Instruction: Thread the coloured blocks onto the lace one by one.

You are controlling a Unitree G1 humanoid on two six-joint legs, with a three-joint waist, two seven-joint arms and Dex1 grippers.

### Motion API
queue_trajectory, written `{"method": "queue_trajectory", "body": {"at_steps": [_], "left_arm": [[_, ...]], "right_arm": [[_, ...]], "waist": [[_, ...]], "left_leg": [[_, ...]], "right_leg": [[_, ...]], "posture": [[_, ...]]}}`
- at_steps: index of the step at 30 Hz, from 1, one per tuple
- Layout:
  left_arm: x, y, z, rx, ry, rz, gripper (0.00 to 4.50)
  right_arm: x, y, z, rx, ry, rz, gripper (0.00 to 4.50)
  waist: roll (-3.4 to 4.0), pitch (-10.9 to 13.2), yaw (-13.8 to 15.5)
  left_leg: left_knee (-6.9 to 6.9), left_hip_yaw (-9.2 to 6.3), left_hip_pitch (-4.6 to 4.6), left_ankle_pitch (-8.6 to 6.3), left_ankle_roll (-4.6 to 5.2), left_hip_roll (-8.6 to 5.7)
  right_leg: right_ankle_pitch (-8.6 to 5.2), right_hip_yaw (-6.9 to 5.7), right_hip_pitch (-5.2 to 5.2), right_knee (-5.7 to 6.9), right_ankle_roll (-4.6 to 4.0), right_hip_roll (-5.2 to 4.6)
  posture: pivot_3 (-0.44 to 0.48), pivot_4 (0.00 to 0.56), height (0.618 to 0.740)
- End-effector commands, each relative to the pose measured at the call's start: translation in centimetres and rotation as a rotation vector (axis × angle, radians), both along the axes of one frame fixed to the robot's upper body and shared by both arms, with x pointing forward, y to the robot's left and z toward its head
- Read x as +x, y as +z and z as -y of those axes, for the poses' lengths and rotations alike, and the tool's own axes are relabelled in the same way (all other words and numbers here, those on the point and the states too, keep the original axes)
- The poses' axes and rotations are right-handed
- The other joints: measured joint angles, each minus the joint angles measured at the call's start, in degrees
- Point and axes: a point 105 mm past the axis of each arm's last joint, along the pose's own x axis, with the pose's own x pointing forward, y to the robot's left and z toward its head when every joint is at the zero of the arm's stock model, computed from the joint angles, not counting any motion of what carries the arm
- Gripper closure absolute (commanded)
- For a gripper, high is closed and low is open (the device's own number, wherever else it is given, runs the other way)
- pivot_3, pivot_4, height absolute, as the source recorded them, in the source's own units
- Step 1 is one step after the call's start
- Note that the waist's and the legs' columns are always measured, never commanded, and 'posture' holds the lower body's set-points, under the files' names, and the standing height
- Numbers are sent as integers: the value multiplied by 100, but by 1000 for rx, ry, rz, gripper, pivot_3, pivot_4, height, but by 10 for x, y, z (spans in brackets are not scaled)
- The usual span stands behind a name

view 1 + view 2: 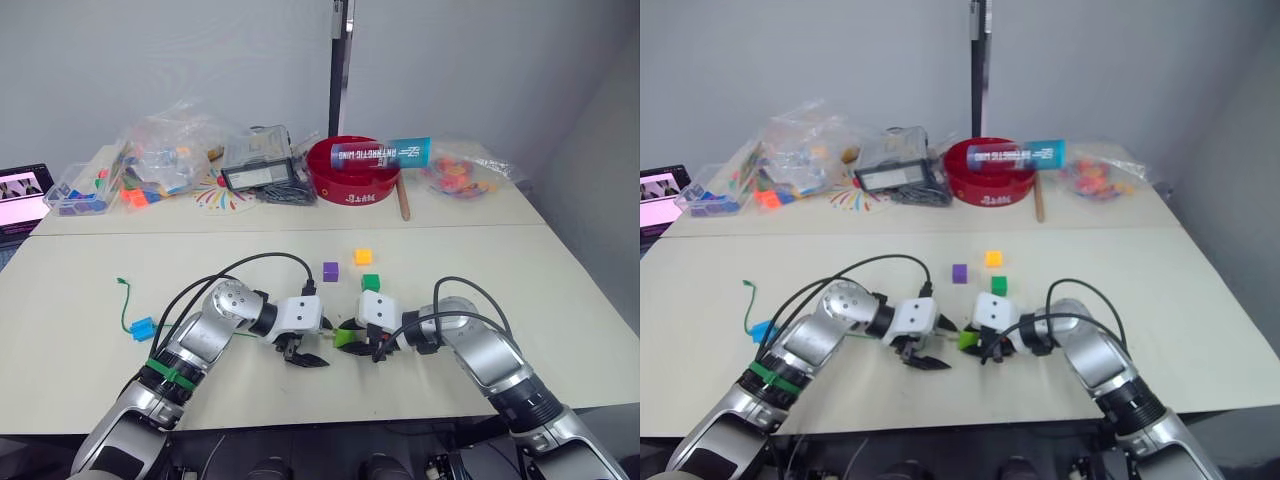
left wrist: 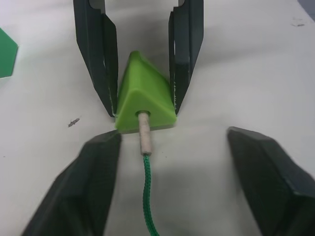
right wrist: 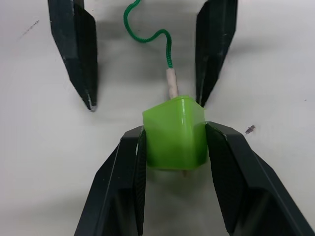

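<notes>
My right gripper (image 3: 174, 130) is shut on the light green block (image 3: 175, 133) just above the table. The lace's pale stiff tip (image 2: 143, 132) sits in the block's hole, and the thin green lace (image 2: 146, 196) trails back between the open fingers of my left gripper (image 1: 306, 353), which hold nothing. The two grippers face each other near the table's front edge. Beyond them lie the purple block (image 1: 330, 271), the orange-yellow block (image 1: 362, 257) and the dark green block (image 1: 370, 283). The blue block (image 1: 142, 328) rests at the far left beside the lace's tail (image 1: 123, 300).
On the back table stand a red bowl (image 1: 352, 178) with a tube (image 1: 382, 154) lying across it, a wooden stick (image 1: 403, 200), clear bags of toys (image 1: 165, 152) (image 1: 460, 175) and a grey box (image 1: 256, 165). A lit screen (image 1: 20, 195) is at the far left.
</notes>
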Motion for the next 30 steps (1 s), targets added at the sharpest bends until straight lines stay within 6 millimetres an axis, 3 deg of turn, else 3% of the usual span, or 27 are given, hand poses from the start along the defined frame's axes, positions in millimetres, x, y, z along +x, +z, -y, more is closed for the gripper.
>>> {"method": "queue_trajectory", "body": {"at_steps": [1, 14, 22, 30], "left_arm": [[7, 16, -5, -68, 50, 22, 946], [-9, 4, -34, -82, 106, -99, 946], [-4, -1, -18, -174, 142, -145, 946], [-4, -7, -16, -162, 135, -157, 3358]], "right_arm": [[-5, 2, -3, 9, 23, 8, 3193], [-11, -5, 7, -40, 37, -10, 3193], [-14, -8, 16, -91, 37, -23, 3193], [-15, -9, 16, -92, 33, -28, 3193]], "waist": [[-1, 1, -6], [1, 2, -6], [1, 2, 14], [1, 2, -3]], "left_leg": [[0, 0, -2, 0, 0, 1], [-1, -2, -8, -1, -1, 6], [0, -1, -7, -1, -1, 3], [0, -1, -9, -1, -1, 3]], "right_leg": [[0, 0, -1, -1, 0, 1], [0, -2, -2, -13, 0, -2], [0, -3, 2, -16, 0, -4], [0, -3, 1, -17, 0, -2]], "posture": [[0, 150, 740], [0, 150, 740], [0, 150, 740], [0, 150, 740]]}}
